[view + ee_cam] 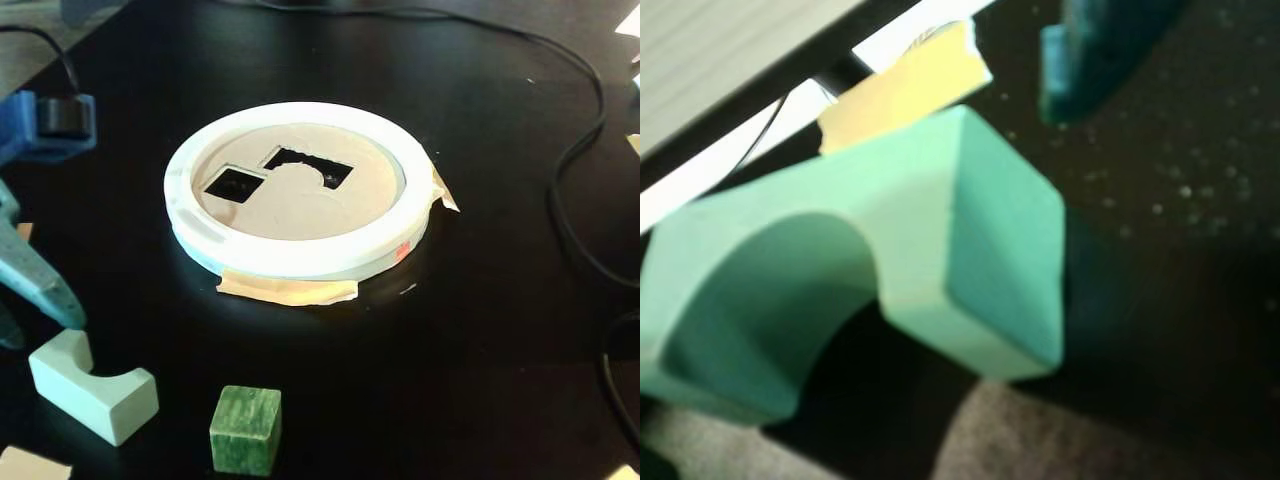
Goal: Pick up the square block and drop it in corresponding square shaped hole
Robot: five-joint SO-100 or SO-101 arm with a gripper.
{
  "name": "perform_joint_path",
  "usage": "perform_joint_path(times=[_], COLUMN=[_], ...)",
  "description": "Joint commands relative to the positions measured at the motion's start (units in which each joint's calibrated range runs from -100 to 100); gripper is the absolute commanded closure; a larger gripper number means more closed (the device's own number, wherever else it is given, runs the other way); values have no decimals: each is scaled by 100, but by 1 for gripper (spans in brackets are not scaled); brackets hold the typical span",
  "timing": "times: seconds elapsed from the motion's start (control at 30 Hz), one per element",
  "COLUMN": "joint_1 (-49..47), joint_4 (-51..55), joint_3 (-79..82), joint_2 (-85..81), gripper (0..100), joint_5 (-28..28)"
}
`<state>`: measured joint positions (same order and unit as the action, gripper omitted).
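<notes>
A green cube (245,429) sits free near the front edge of the black table (480,330), beside a notched pale block (95,388). The square hole (235,184) is empty. The blue pincer (35,275) hovers left; its grip cannot be told.

The arm (30,200) is printed in matte blue plastic, with a black motor block (68,115) set into its upper part and a black cable above it. The gripper (45,290) has a tapering teal-blue finger (1095,55) (blurred in the wrist view).
</notes>
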<state>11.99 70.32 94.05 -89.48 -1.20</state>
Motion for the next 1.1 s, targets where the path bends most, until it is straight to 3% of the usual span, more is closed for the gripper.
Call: perform_joint_path(times=[0.0, 0.6, 1.07], joint_1=[75, 75, -100], joint_4=[-183, -203, -203], joint_3=[-69, -151, -2173], joint_2=[-49, -58, 67], gripper=[11, 11, 11], joint_5=[-15, -15, -24])
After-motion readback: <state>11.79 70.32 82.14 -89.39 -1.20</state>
